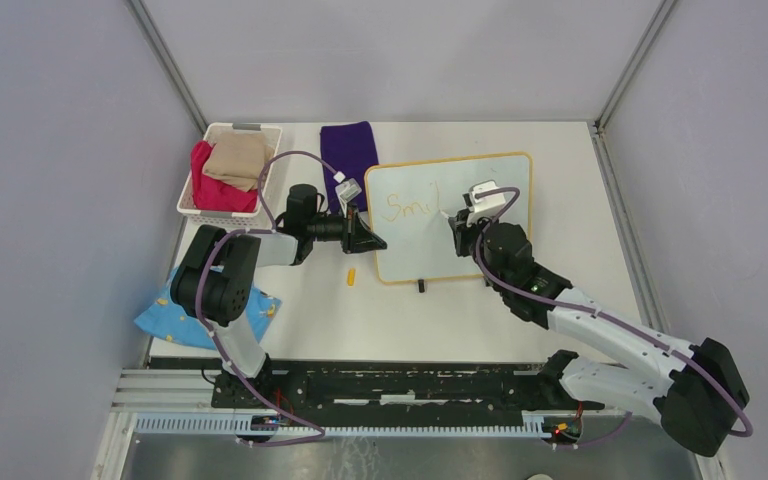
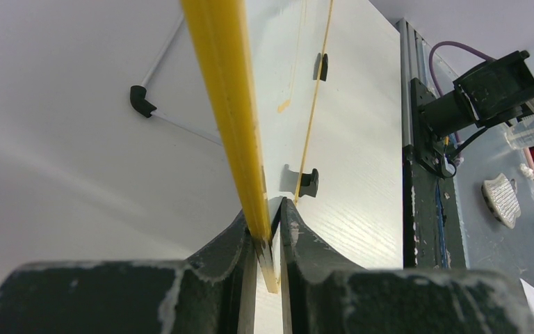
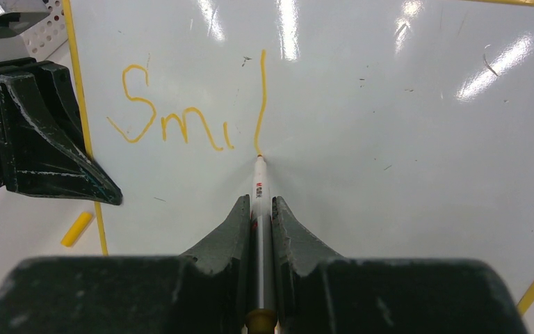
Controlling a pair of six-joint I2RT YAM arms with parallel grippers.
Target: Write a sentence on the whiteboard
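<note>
The whiteboard point(image 1: 480, 190), glossy white with a thin yellow frame point(image 2: 226, 104), rests on the table on two small black feet point(image 2: 309, 181). My left gripper point(image 1: 368, 240) is shut on its left edge point(image 2: 261, 229). My right gripper point(image 3: 262, 205) is shut on a white marker point(image 3: 259, 182), and the marker's tip touches the board at the bottom of a tall stroke. The sentence point(image 3: 195, 111) reads "Smil" in orange-yellow letters, which also show in the top view as the sentence point(image 1: 407, 207). The left gripper point(image 3: 38, 136) shows at the left in the right wrist view.
A yellow marker cap point(image 1: 351, 276) lies on the table by the board's lower left corner, also seen as the cap point(image 3: 76, 229). A white basket point(image 1: 222, 205) of folded clothes stands at the back left, a purple cloth point(image 1: 350, 150) behind the board, a blue cloth point(image 1: 165, 318) near left.
</note>
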